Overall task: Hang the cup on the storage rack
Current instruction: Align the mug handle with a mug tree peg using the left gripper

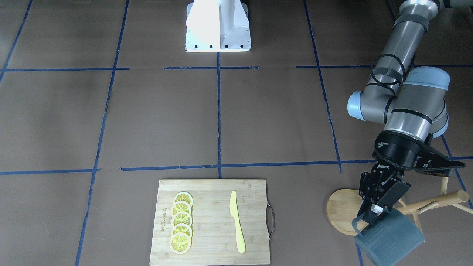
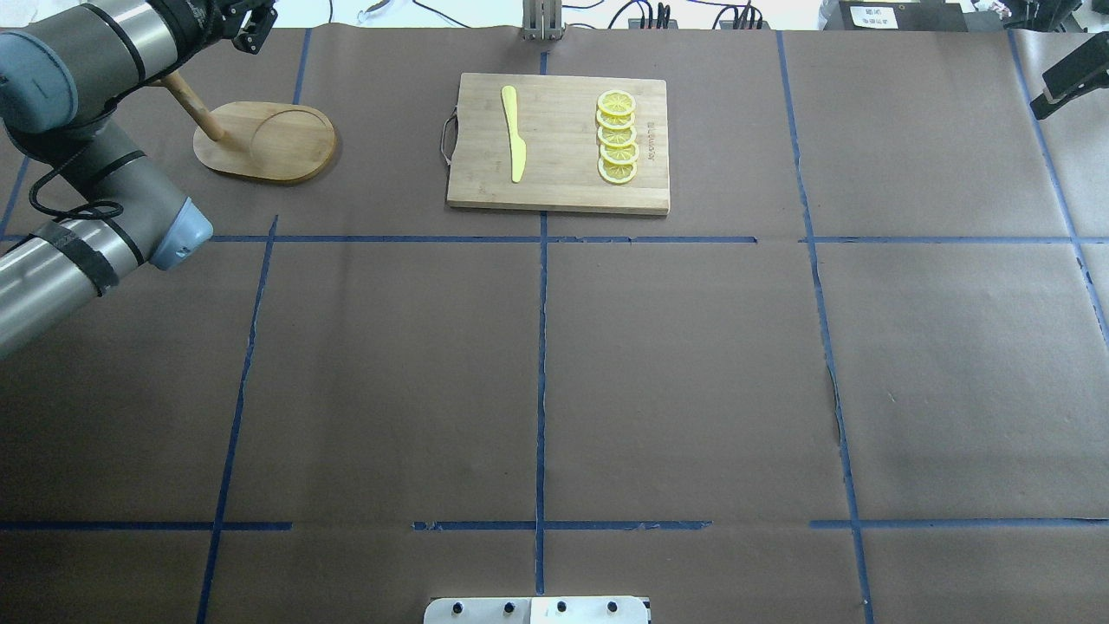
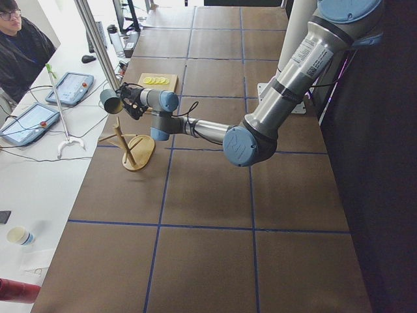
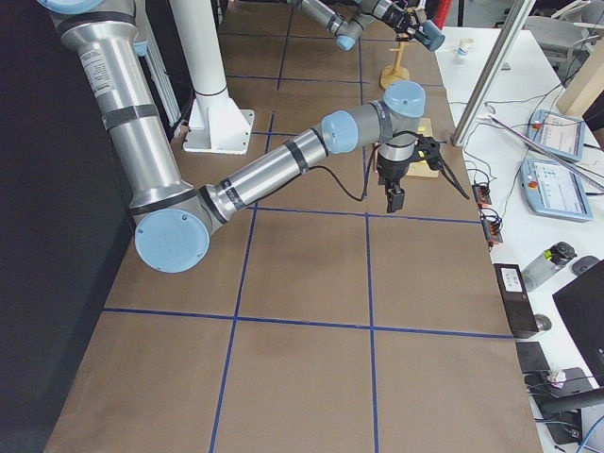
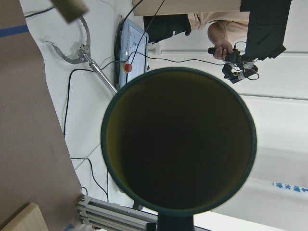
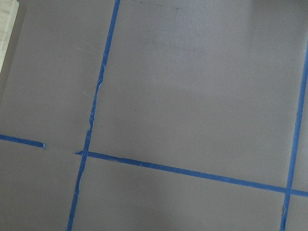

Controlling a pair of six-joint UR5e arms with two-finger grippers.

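My left gripper (image 1: 374, 213) is shut on the handle of the dark teal ribbed cup (image 1: 391, 240) and holds it on its side in the air. The cup's loop handle (image 1: 356, 224) points toward the bamboo storage rack (image 1: 342, 210), which stands just beside and below, its post (image 1: 432, 201) and thin pegs behind the gripper. In the left wrist view the cup's open mouth (image 5: 178, 139) fills the frame. The overhead view shows the rack's oval base (image 2: 269, 143) at the far left. My right gripper (image 4: 393, 198) hangs over bare table; I cannot tell whether it is open.
A bamboo cutting board (image 1: 210, 192) with several lemon slices (image 1: 181, 221) and a yellow knife (image 1: 236, 221) lies at the far middle of the table. The table's far edge and an operator's desk with tablets (image 3: 68, 88) lie just beyond the rack.
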